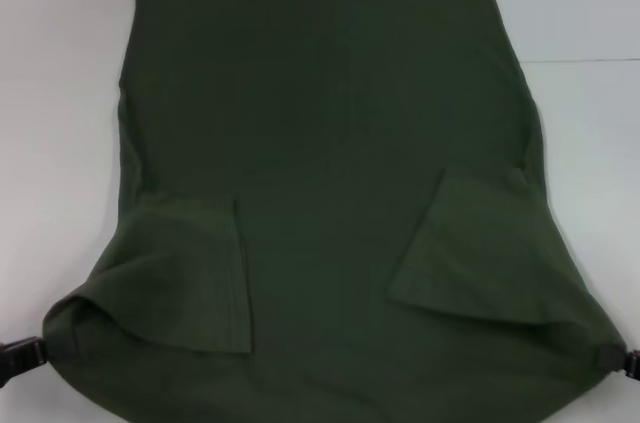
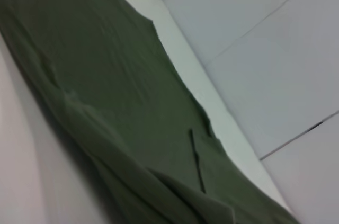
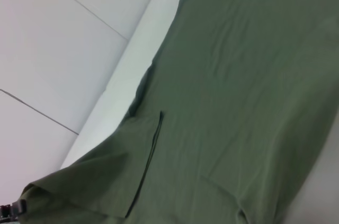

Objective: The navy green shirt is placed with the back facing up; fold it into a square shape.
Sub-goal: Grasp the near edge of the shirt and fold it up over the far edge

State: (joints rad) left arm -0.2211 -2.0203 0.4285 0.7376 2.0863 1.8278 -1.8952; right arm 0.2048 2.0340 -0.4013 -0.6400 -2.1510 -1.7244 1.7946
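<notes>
Nearest the head camera, the shoulder end of the navy green shirt (image 1: 330, 143) is lifted off the table (image 1: 60, 93) at its two near corners, and the cloth sags between them in a shallow curve. Its plain back faces up. Both short sleeves are folded inward onto the back: the left sleeve (image 1: 195, 278) lies as a flap with its hem running toward the near edge, and the right sleeve (image 1: 470, 248) lies tilted, its hem slanting across the body. Farther out the shirt spreads flat, its hem reaching almost to the table's far edge and its sides near the table's left and right edges.

At the near left corner the left gripper (image 1: 40, 348) is clamped on the shirt's corner, dark fingers pinching a bunched fold. At the near right corner the right gripper (image 1: 612, 356) likewise pinches the shirt's other corner. Beyond the table's edges lies a pale tiled floor (image 2: 275, 38).
</notes>
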